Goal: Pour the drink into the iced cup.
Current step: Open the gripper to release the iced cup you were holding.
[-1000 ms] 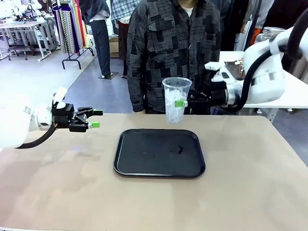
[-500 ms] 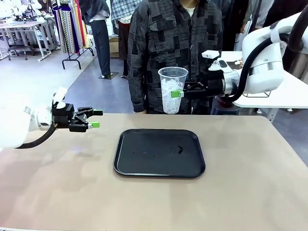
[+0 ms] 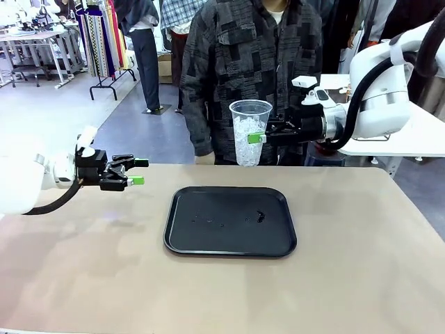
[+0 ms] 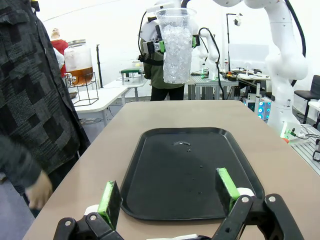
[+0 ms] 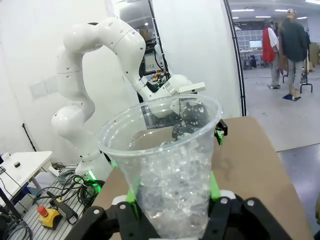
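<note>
The drink (image 4: 80,75), a translucent amber-brown liquid low in a big round lidded clear glass jar (image 4: 79,59), sits on a black wire stand on a white side table (image 4: 102,97), well apart from the clear plastic cup of white crushed ice (image 3: 249,133). The right gripper (image 3: 257,137) clamps that cup upright in the air above the tan table's (image 3: 361,292) far edge, beyond the flat black tray (image 3: 229,252). The left gripper (image 3: 137,172) hangs spread and empty, left of the tray. Nothing looks poured yet, so this seems the carrying step. Next the cup must reach the person level, rim up. The person's patterned dark jacket (image 3: 236,62) stands close behind the cup, and open room lies toward the side table.
</note>
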Controlling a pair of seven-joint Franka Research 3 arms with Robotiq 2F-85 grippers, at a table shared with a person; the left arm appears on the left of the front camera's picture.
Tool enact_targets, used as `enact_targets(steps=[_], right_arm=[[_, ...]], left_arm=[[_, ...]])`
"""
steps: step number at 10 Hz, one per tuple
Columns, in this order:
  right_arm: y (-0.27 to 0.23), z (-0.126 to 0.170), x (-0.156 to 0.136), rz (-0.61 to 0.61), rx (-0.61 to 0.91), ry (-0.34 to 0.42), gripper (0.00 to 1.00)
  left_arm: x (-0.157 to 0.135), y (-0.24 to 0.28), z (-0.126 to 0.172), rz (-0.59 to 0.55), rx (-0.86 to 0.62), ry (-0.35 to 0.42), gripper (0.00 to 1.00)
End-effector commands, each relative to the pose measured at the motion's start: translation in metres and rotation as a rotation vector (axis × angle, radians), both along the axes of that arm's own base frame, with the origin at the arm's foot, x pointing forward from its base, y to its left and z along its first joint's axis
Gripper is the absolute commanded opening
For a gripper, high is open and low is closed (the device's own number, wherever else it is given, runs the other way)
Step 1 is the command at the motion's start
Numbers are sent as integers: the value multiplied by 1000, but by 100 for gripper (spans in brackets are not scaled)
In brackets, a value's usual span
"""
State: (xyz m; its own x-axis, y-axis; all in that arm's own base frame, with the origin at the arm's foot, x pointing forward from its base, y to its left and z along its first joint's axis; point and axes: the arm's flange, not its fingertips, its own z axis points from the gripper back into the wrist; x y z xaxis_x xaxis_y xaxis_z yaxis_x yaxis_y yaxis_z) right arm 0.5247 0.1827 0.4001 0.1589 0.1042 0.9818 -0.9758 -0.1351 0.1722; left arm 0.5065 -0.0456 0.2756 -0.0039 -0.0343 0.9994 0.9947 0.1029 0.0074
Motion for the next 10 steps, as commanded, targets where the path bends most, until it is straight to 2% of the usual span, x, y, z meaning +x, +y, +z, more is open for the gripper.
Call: enact_targets(steps=[1, 10], right_arm=[[0, 6, -1, 8, 9, -5, 62], [0, 6, -1, 8, 9, -5, 62]], left_arm=[[0, 0, 2, 3, -4, -2, 100], [0, 0, 2, 3, -4, -2, 100]])
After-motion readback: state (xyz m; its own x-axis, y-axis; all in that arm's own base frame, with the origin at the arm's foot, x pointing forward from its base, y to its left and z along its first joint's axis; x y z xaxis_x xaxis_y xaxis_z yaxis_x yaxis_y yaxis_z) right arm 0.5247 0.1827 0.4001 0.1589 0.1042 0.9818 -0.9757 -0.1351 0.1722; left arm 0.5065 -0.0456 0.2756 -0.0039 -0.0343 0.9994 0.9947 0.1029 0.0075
